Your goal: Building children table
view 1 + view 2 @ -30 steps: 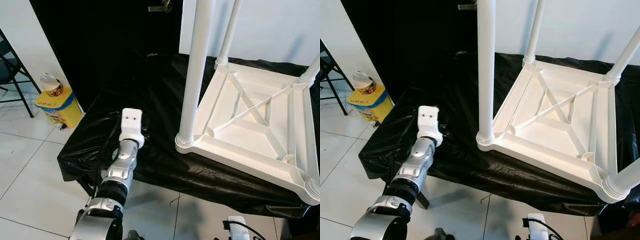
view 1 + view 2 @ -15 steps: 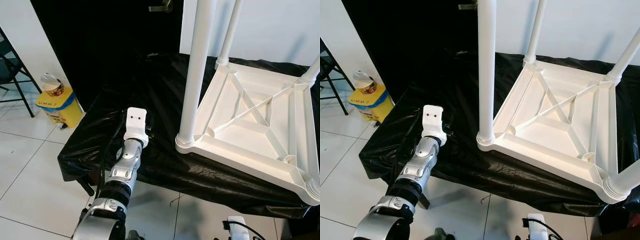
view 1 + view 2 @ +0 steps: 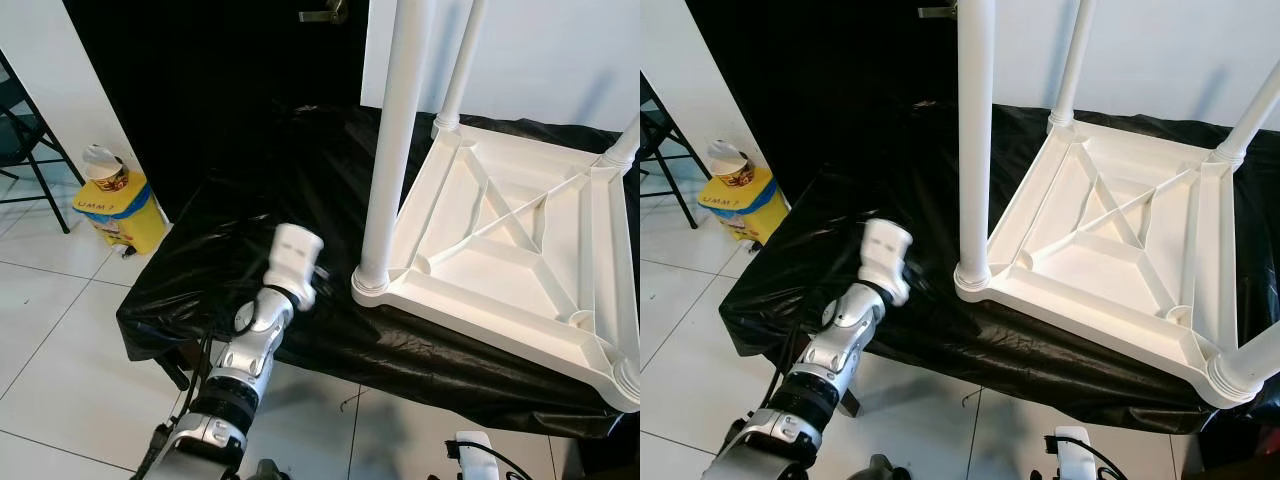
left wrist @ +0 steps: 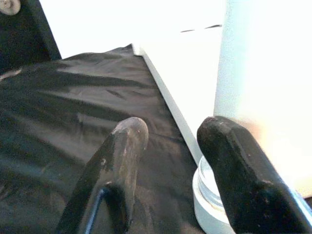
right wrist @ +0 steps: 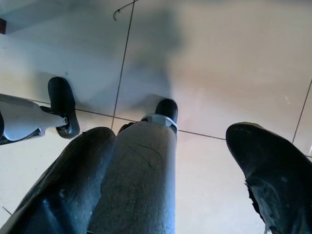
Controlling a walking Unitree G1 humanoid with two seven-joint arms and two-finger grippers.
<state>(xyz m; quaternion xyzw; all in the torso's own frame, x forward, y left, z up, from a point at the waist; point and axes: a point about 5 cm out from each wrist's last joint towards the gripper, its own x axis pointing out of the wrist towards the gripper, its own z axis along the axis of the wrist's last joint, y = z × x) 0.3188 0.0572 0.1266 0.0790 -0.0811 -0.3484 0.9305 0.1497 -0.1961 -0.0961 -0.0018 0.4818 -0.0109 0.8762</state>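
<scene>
Reaching over the black sheet [image 3: 230,250], my left gripper [image 4: 170,146] hangs just beside the near leg [image 3: 395,150] of the upturned white table [image 3: 510,250]. Its fingers [image 4: 122,161] are spread, holding nothing. Hanging low, my right gripper [image 5: 195,161] gapes over floor tiles [image 5: 219,58]. Yellow bin [image 3: 117,208] lettering is small but readable.

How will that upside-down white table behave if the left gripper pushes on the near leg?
Probably light for its size: the table looks like hollow moulded plastic with thin ribs. It may slide easily, since it sits on a glossy black sheet. The tall leg gives leverage, so a high push could tip it. The left gripper is open near the leg's base.
</scene>
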